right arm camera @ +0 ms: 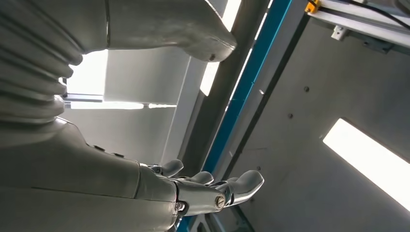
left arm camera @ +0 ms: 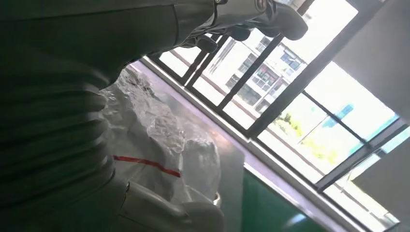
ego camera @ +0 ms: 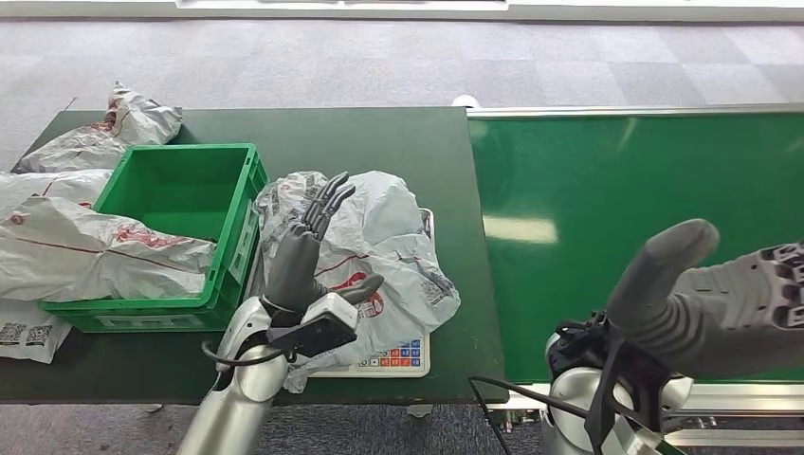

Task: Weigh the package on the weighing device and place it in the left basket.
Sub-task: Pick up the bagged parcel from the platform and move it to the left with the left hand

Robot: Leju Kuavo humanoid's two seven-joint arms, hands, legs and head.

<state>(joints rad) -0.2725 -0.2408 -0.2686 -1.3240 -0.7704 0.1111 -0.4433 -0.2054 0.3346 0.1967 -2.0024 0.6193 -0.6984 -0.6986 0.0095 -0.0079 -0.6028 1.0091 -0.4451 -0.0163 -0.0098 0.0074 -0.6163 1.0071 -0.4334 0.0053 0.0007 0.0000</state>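
Package (ego camera: 379, 242) lay on scale (ego camera: 403, 358), near counter (ego camera: 379, 128) front edge. Left hand (ego camera: 301, 248) nearer, fingers spread, over package's basket-side edge. Green basket (ego camera: 175, 232) just beside. Right hand (ego camera: 706, 294) spread, well apart.

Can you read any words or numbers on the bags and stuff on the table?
No text here can be read.
Package on the scale: red printing, too crumpled and small to read.
Scale keypad: coloured keys, markings too small.
Bags left of the green basket: red printing, too small.
White labels at the table's left edge: dark codes and print, blurred.
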